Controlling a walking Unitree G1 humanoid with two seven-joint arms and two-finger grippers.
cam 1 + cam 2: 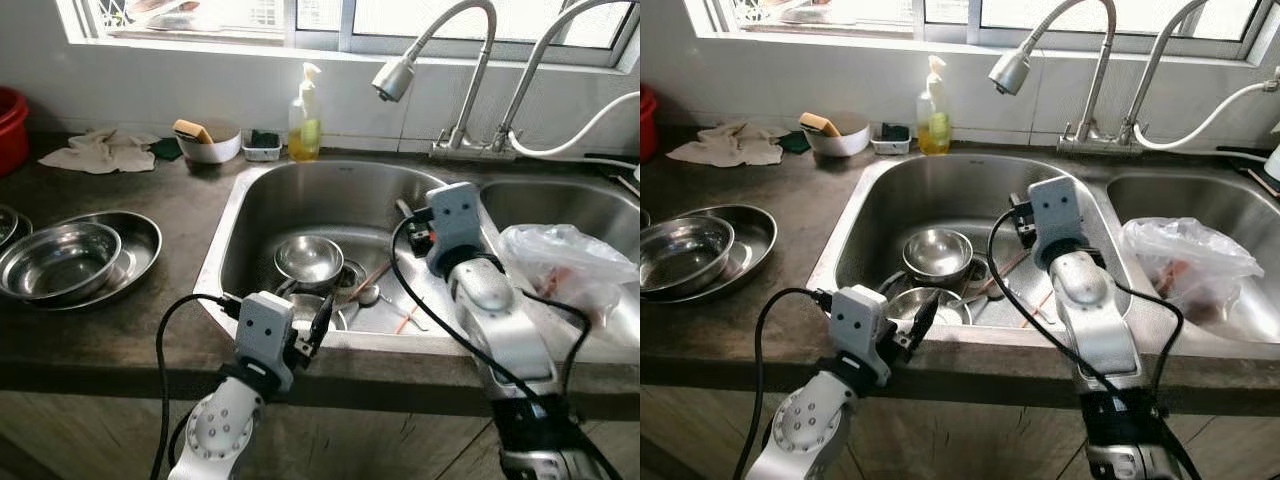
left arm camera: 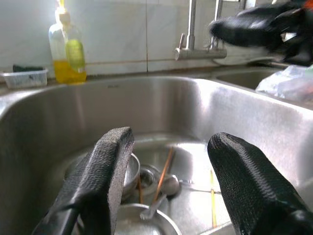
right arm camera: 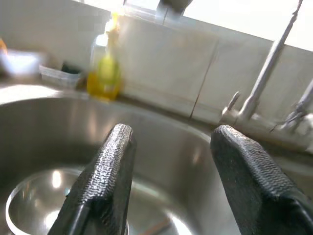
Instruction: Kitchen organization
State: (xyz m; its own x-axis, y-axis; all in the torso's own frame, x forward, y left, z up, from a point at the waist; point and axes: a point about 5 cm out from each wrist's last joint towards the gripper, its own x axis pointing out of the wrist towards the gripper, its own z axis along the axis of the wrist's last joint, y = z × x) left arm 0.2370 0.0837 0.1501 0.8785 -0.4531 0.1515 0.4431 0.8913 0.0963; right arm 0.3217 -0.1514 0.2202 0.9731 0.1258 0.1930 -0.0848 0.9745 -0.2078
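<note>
The steel sink (image 1: 300,190) holds a small steel bowl (image 1: 308,258), a second bowl (image 1: 318,312) nearer the front rim, a spoon (image 1: 366,294) and thin sticks. My left gripper (image 1: 312,335) hovers at the sink's front rim, open, with nothing between its fingers (image 2: 105,171); it looks across the basin at the bowls. My right gripper (image 1: 412,226) hangs over the right part of the same basin, to the right of the bowls, also open and empty, fingers (image 3: 105,171) spread wide.
On the counter to the left, a steel bowl (image 1: 58,258) sits in a wide steel dish (image 1: 142,240). A soap bottle (image 1: 305,118), white bowl with sponge (image 1: 208,140), cloth (image 1: 100,150) and red basin (image 1: 8,125) line the back. A plastic bag (image 1: 560,262) fills the right basin. Faucets (image 1: 395,75) overhang.
</note>
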